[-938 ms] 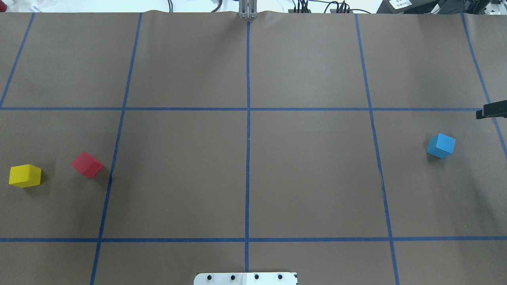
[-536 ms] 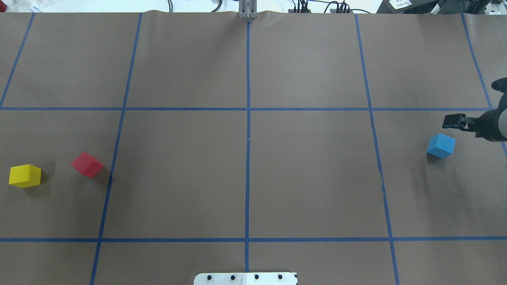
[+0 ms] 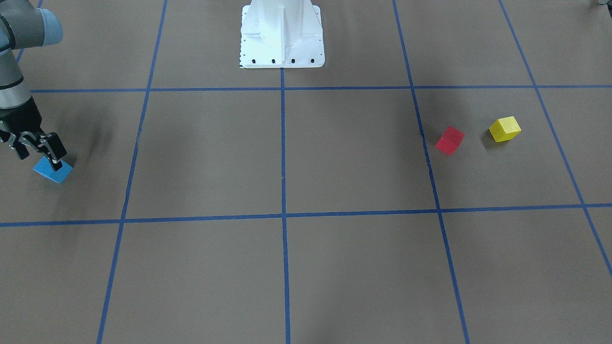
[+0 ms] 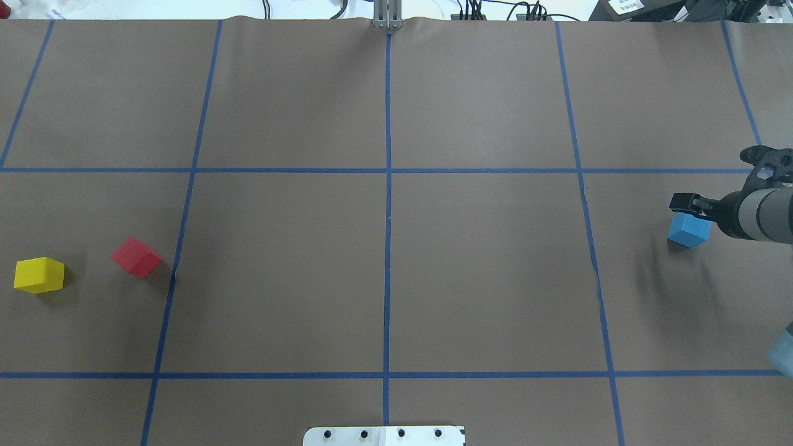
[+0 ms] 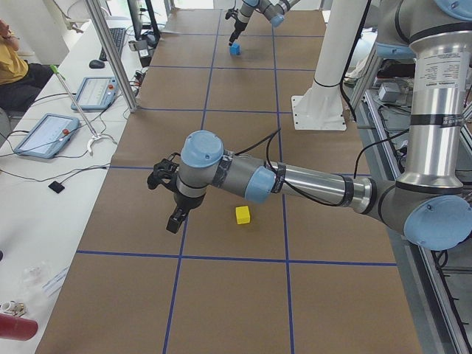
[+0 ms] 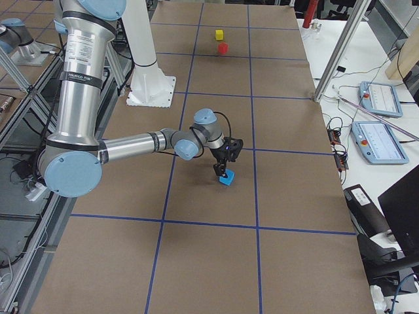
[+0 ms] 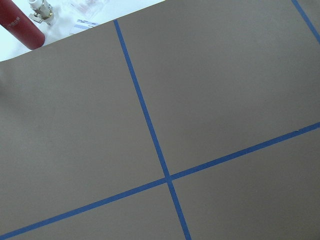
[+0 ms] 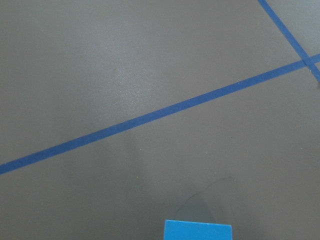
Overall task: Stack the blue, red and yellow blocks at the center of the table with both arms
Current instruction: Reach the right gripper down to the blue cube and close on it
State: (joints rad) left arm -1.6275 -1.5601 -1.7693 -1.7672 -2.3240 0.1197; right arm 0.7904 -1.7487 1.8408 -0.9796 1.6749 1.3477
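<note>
The blue block (image 4: 689,230) lies on the table at the far right, also seen in the front view (image 3: 52,172) and at the bottom edge of the right wrist view (image 8: 198,230). My right gripper (image 3: 38,155) is open and hangs just above the block, with one finger (image 4: 681,202) over its far edge. The red block (image 4: 136,257) and the yellow block (image 4: 39,275) lie side by side at the far left. My left gripper (image 5: 167,200) shows only in the exterior left view, hovering near the yellow block (image 5: 243,214); I cannot tell whether it is open or shut.
Brown paper with a blue tape grid (image 4: 388,170) covers the table. The white robot base (image 3: 282,33) stands at the table's near edge. A metal post (image 4: 387,15) stands at the far edge. A red bottle (image 7: 20,25) sits off the table's left end.
My right arm has come in from the right edge and moved left until its gripper is over the blue block. The blocks have not moved.
</note>
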